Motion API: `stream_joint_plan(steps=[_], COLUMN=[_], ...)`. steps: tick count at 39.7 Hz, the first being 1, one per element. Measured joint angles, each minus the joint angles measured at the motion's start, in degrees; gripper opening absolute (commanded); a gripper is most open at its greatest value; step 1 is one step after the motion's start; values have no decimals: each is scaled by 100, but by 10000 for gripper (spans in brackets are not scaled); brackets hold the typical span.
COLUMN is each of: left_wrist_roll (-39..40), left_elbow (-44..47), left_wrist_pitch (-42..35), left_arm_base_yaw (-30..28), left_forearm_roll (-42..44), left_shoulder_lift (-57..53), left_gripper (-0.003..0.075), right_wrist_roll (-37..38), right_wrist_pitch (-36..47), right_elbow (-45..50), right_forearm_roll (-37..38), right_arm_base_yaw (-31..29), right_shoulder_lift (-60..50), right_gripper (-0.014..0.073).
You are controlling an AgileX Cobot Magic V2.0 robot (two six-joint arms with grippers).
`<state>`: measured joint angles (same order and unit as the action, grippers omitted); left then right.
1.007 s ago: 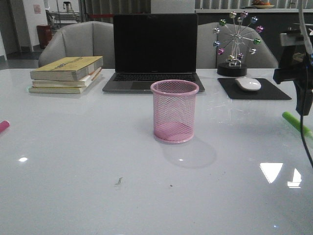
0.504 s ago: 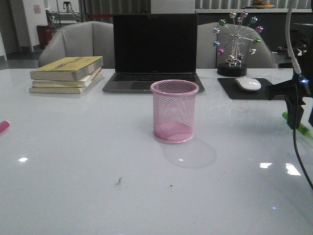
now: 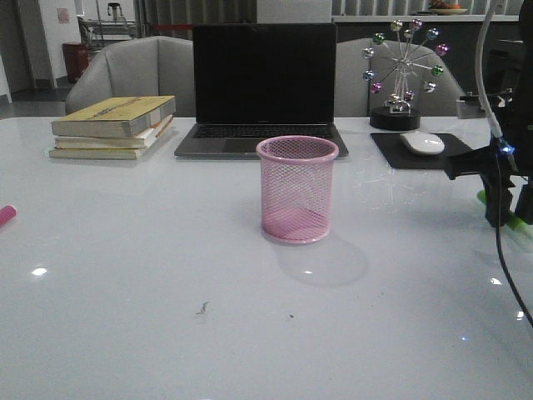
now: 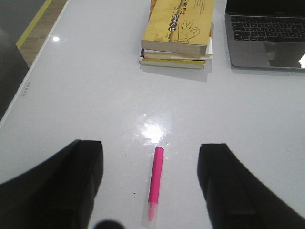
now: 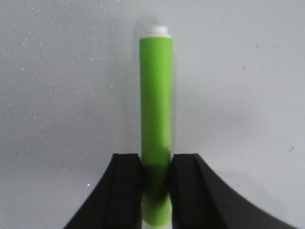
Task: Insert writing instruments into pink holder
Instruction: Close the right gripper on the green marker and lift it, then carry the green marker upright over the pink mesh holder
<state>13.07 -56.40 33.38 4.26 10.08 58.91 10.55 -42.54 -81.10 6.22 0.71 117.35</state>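
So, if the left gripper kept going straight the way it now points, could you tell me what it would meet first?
Probably the pink marker, lying on the table between the open left gripper's fingers; depth is unclear.

right gripper [image 5: 156, 183] lowered onto green marker [image 5: 155, 114], fingers now clamped around it

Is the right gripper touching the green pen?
Touching. In the right wrist view, the right gripper has both jaws pressed against the sides of the green pen, with no gap visible.
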Motion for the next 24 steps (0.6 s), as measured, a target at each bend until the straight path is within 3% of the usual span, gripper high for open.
stream_joint_plan(steps=[2,24], left_wrist_roll=[0,0], left_elbow=[0,0], left_wrist_pitch=[0,0], left_arm_base_yaw=[0,0], left_forearm_roll=[0,-13], left_shoulder_lift=[0,0], left_gripper=[491,491], right_wrist_roll=[0,-367], right_wrist_pitch=[-26,-267], right_elbow=[0,-50], right_forearm_roll=[0,-14], right_arm_base_yaw=[0,0], right_shoulder_lift=[0,-62], right_gripper=[43,66])
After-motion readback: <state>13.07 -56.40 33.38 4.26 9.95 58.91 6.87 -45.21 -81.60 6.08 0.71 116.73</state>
